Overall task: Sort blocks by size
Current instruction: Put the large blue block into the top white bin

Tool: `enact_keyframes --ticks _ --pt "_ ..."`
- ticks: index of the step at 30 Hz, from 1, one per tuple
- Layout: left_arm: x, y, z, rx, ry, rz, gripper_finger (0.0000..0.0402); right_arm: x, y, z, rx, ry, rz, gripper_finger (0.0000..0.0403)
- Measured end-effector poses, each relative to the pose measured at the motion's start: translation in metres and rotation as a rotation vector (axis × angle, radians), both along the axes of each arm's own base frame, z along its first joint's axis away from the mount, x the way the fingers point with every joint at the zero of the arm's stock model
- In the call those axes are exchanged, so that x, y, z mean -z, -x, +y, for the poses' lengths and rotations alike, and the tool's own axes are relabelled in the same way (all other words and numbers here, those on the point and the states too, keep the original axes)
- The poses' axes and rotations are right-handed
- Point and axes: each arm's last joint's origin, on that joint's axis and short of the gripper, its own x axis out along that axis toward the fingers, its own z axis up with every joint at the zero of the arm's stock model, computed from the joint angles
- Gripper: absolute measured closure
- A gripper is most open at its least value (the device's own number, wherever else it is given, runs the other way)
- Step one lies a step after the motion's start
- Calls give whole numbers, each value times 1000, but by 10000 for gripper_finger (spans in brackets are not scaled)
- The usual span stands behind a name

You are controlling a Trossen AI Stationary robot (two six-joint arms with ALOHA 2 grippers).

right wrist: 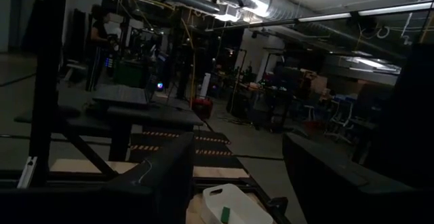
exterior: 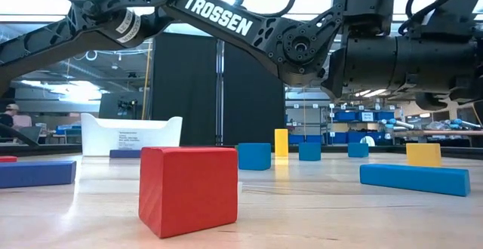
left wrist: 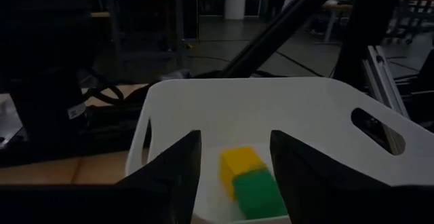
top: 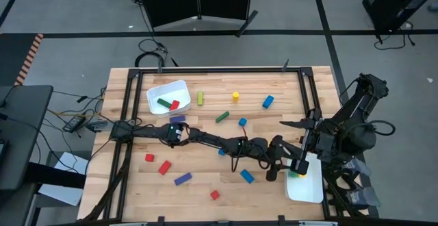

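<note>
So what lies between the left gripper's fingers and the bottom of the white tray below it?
Two blocks. In the left wrist view the open left gripper hangs over the white tray, and only a yellow block and green block lie inside.

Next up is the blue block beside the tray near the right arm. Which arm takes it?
Left, probably. Its hand hangs open over the white tray, close to that blue block, while the right hand points level out into the room, away from the table.
</note>
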Motion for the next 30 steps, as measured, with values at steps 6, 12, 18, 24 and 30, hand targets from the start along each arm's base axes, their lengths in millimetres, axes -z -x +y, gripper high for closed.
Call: enact_keyframes --ticks 6,12,18,24,30 --pt "-2 0 0 6 -4 21 216 1 0 0 -4 -19 -3 167" --pt "-30 5 1 7 -33 68 229 12 -7 3 -6 -44 44 167" --pt "-32 6 0 -7 -13 97 269 30 -13 6 -5 -85 110 167" --pt "-28 7 -5 -68 -35 130 344 36 -13 7 -36 -117 132 167" --pt "-31 11 -7 -125 -61 206 394 36 -9 12 -61 -111 134 167"
